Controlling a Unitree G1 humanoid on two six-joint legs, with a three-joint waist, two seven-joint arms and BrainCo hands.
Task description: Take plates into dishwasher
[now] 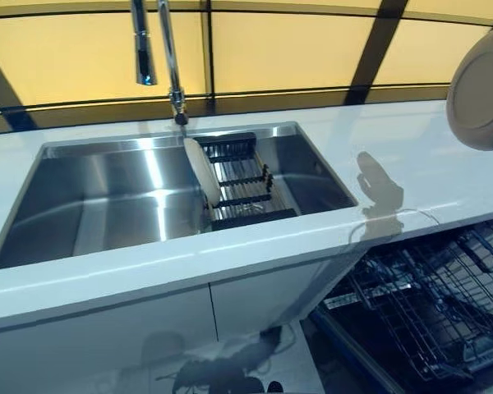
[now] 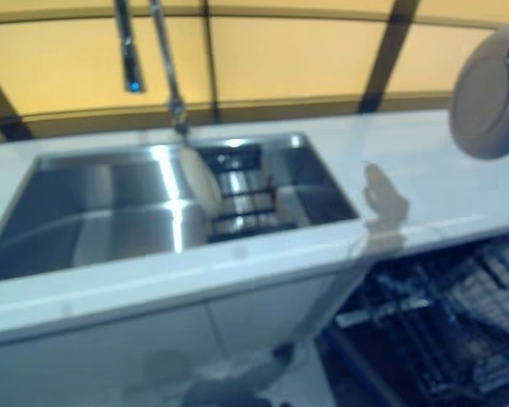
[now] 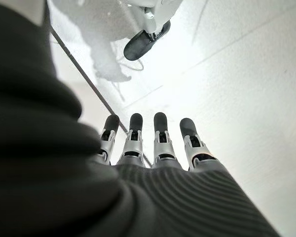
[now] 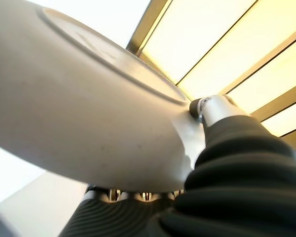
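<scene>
Nearest to us, at the lower right, the dishwasher rack [image 1: 431,316] is pulled out, its dark wire baskets open below the counter [image 1: 230,254]. Our left hand [image 3: 158,143] shows only in its own wrist view: it hangs over the pale floor with relaxed, straight fingers and grasps nothing.

Further on, the steel sink [image 1: 107,205] is set into the white counter. In its right part stands a dark drying rack [image 1: 242,185], and one pale plate [image 1: 202,171] leans upright at the left end of it, not yet taken.

At the right edge, raised above the counter, we carry a second plate [image 1: 481,94]. Our right hand [image 4: 214,111] grasps it by the rim: in the right wrist view the thumb presses on the underside with the foot ring, and the fingers show under the rim.

We judge that the step in hand is the carrying of this plate from the sink to the dishwasher. The next move calls for lowering it to the right, over the counter edge, turning it on edge and sliding it between the rack's wires before letting go. The plate in the sink must follow after.

Behind everything, the faucet [image 1: 168,57] rises before yellow wall panels [image 1: 279,49].
</scene>
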